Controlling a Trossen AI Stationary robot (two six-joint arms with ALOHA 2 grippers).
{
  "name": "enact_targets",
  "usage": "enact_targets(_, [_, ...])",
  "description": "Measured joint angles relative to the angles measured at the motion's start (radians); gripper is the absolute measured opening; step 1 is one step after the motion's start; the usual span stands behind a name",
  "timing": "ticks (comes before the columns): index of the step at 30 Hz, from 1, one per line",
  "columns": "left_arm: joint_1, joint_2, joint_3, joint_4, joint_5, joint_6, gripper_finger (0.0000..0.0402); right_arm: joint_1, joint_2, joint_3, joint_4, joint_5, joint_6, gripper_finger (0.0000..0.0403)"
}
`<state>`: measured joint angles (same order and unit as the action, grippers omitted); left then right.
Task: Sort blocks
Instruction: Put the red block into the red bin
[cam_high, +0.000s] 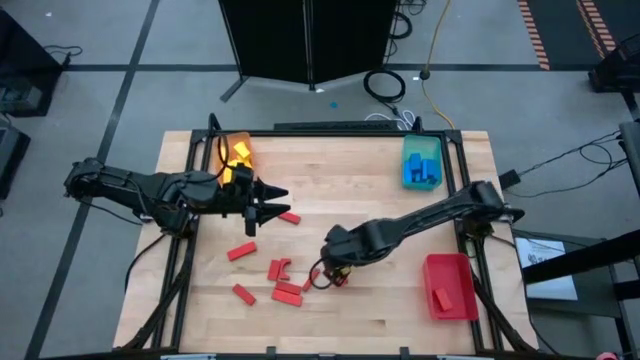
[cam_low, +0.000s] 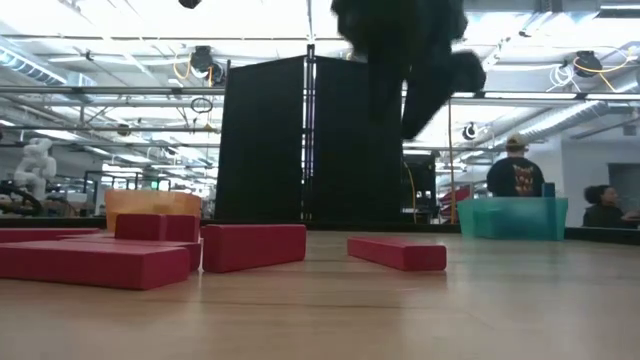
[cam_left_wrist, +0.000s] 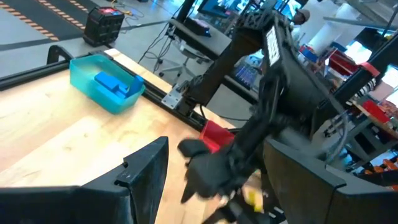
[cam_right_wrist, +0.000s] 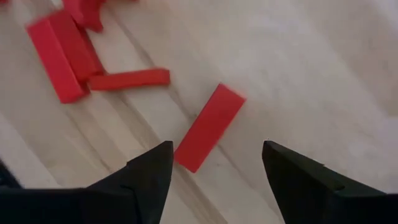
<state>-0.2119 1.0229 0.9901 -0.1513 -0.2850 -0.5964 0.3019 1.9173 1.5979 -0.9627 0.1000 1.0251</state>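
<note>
My right gripper (cam_high: 330, 275) hangs low over the pale wooden table (cam_high: 340, 190), just toward four o'clock of the table's middle, at the edge of the scattered flat red rectangular blocks (cam_high: 288, 290). Through the right wrist camera I see my two dark fingers (cam_right_wrist: 146, 171) standing well apart, with nothing clamped between them. One loose red block (cam_right_wrist: 208, 126) lies flat on the wood in the gap ahead of the fingertips, touching neither of them. Beyond it more red blocks (cam_right_wrist: 65, 46) lie crowded together, some touching.

My left gripper (cam_high: 268, 201) hovers near ten o'clock of the table's centre, pointing toward three o'clock. Its fingers are spread wide and hold nothing. A single red block (cam_high: 290, 217) lies just beside its tips.

The remaining red blocks are strewn toward seven o'clock of the centre, one of them (cam_high: 241, 251) set a little apart from the cluster. At the eleven o'clock corner sits an orange translucent plastic tray (cam_high: 237, 150) with yellow blocks (cam_high: 240, 158) in it. At one o'clock a teal plastic tray (cam_high: 421, 160) holds blue blocks (cam_high: 420, 172). At four o'clock a red plastic tray (cam_high: 450, 287) holds one red block (cam_high: 441, 298).

From table height the red blocks (cam_low: 252, 246) lie flat in the foreground, and two people (cam_low: 515, 172) show far back in the room.
</note>
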Motion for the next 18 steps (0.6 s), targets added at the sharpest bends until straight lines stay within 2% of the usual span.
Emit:
enact_targets(11, [0.0, 0.0, 0.0, -0.002, 0.03, 0.0, 0.0258, 0.002, 0.145, 0.0, 0.113, -0.055, 0.056, 0.0265])
enact_targets(18, [0.0, 0.0, 0.0, -0.026, 0.03, 0.0, 0.0258, 0.008, 0.223, 0.0, 0.086, -0.06, 0.088, 0.0264])
